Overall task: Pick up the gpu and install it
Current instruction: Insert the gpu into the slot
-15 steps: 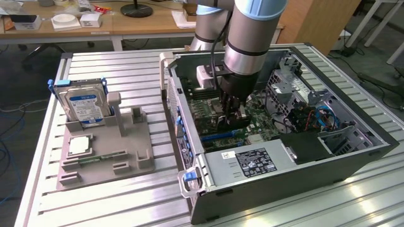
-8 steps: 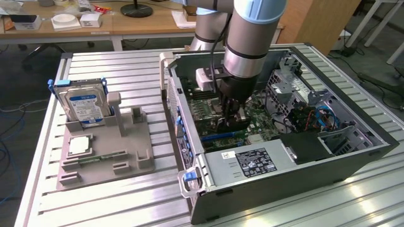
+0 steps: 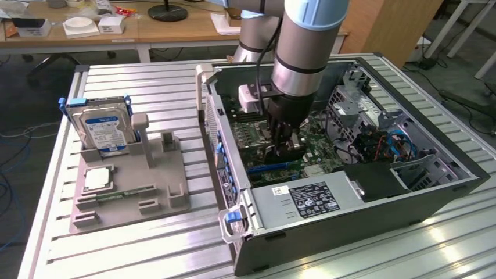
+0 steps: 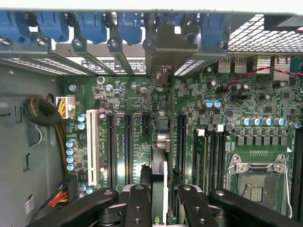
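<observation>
Looking like the install step: gripper (image 3: 280, 148) clamped narrow on the gpu (image 4: 161, 142), held edge-on over the motherboard (image 4: 236, 104), so seating it probably needs dead-square alignment.

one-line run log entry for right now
gripper: shut on gpu, card edge-on | location: inside pc case, over motherboard slots | seated: cannot tell | hard drive: on tray outside case
</observation>
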Motion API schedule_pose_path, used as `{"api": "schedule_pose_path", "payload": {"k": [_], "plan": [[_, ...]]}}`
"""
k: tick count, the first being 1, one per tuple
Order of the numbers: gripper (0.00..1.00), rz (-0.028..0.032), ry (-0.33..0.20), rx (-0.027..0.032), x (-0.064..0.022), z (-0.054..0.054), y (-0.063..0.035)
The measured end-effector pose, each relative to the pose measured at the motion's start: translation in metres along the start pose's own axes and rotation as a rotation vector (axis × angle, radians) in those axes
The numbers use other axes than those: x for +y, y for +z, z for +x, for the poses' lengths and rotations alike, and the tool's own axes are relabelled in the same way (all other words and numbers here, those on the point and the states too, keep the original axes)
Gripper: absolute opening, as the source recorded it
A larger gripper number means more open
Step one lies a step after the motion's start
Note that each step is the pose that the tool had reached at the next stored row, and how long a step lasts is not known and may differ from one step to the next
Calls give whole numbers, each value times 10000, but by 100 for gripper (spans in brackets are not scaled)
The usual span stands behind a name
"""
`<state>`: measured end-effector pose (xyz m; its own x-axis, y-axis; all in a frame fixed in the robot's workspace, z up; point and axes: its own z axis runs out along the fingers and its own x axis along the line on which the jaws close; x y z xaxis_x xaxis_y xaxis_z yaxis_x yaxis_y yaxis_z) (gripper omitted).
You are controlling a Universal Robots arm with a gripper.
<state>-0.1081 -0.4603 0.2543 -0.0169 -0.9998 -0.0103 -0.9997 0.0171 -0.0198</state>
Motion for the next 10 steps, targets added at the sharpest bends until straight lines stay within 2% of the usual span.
{"api": "schedule_pose_path", "payload": {"k": [10], "plan": [[26, 2, 1, -6, 9, -1, 21]]}}
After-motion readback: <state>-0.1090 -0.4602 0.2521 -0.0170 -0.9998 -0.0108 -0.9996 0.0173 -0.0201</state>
